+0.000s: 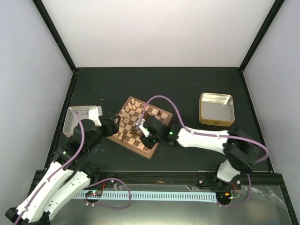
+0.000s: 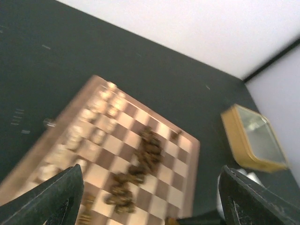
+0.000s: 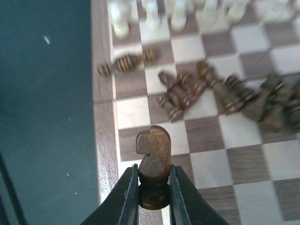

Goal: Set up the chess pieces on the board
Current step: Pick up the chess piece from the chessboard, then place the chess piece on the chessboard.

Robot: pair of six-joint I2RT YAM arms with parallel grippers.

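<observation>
The table (image 1: pixel 187 84) was a dark matte sheet closed in by pale walls, with black posts rising at its far corners. The board (image 1: pixel 161 123) lay left of centre, turned so that one corner pointed at the back wall and another at the arms. A broad strip of table ran between it and the far edge. A gold tin (image 1: pixel 216 108) sat well apart on the right, and a silver tray (image 1: pixel 75 115) lay near the left edge.

The left fingers (image 2: pixel 51 199) were spread wide, holding nothing, just off the board's left side. The right fingers (image 3: pixel 125 199) pinched the dark knight (image 3: pixel 153 154) at its base. It stood upright with its long axis vertical and its nose turned toward the board's border, over a square in the edge file. Whether it touched the wood I could not tell.

Beyond it the dark pieces (image 3: pixel 225 93) lay toppled in a heap across the middle squares. The pale pieces (image 3: pixel 152 16) stood upright in the far ranks.
</observation>
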